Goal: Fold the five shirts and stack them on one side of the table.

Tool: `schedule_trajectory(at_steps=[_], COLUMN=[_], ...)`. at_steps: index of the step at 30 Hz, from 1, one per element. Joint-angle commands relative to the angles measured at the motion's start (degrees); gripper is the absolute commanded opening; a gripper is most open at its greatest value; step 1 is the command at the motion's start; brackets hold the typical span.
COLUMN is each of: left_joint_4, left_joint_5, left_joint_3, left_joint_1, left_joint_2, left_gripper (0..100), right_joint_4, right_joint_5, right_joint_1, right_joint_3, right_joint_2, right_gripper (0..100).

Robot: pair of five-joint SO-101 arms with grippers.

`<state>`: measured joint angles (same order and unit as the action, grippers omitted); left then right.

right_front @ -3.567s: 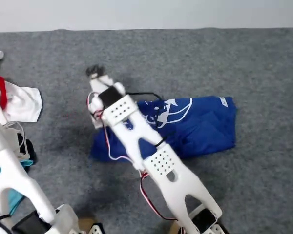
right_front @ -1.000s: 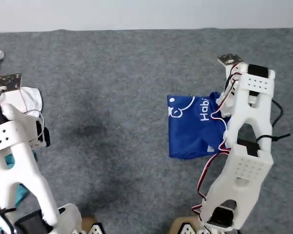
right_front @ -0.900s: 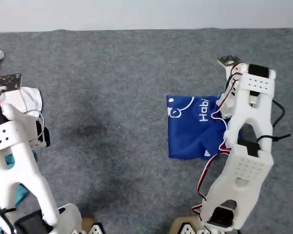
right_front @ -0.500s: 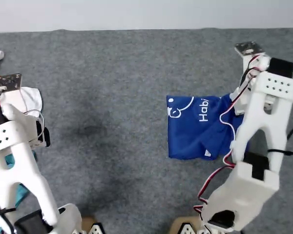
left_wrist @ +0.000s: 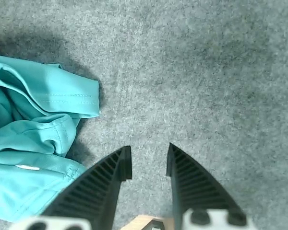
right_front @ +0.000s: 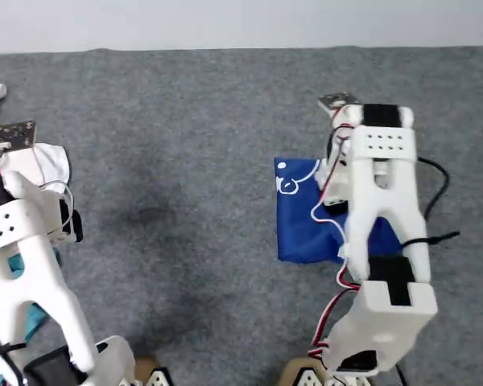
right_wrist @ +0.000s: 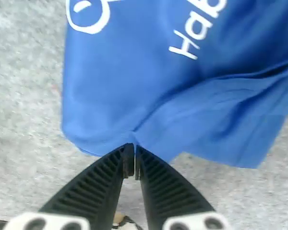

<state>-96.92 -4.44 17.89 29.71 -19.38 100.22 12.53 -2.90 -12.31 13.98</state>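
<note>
So the right pincer (right_wrist: pixel 131 153) had its fingers pressed together above the near hem of the blue shirt (right_wrist: pixel 182 86); I couldn't tell if any cloth was actually caught between them. If I were doing this fold, I'd make sure the bite took every layer at that hem, lift only a little, and carry it straight over so the edges met instead of bunching. The shirt sat right of the middle on the grey mat (right_front: pixel 185 104), already folded to a rough block under the right arm. Its long axis looked to run across the table, though the arm covered part of it, with the white print along the far edge. The left pincer (left_wrist: pixel 146 158) hung spread over bare mat just beside a crumpled teal shirt (left_wrist: pixel 33 143).
</note>
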Motion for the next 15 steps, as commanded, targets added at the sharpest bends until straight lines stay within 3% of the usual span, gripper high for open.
schedule_trajectory(at_steps=[1,7,15], left_joint_4=[0.9,1.0,1.0], left_joint_5=[0.6,0.6,0.6], left_joint_3=[-2.0,-0.8,-0.6], left_joint_1=[-0.6,-0.6,-0.6], left_joint_2=[-1.5,-1.5,-1.5], left_gripper=[14,14,14], right_joint_4=[-1.5,-12.5,-21.7], right_joint_5=[-2.4,-0.7,13.1], right_joint_1=[-3.2,-0.7,16.6], right_joint_3=[2.8,17.8,20.8], right_joint_2=[-3.3,-3.3,-3.5], right_gripper=[0.9,0.9,0.9])
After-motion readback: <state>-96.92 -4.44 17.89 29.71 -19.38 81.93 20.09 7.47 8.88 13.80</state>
